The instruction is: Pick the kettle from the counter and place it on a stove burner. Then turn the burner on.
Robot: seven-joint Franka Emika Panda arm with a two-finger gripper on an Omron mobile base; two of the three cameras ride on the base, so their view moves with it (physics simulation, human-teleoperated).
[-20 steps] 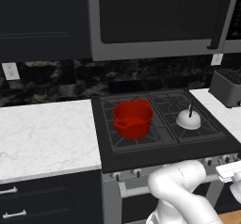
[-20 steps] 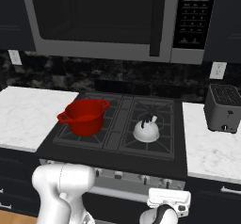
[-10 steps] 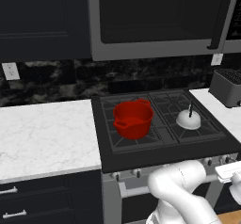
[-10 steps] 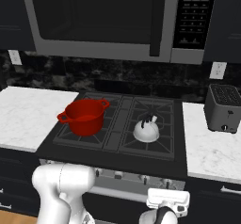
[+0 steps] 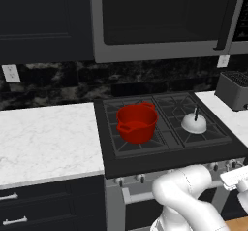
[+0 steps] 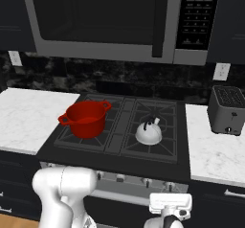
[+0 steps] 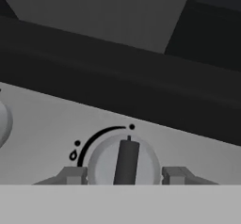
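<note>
Kettle small, silvery-white dome, thin dark upright handle, sitting on right front stove burner, beside red pot. Pot and kettle not shifted since half second ago; gripper tilted and moved slightly. Gripper down at stove front, fingers spread either side of round knob, well below kettle.

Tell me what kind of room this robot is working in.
A home kitchen, rendered: a black gas cooktop holding a red pot and a kettle, a microwave mounted above, and a toaster on the white marble counter.
</note>
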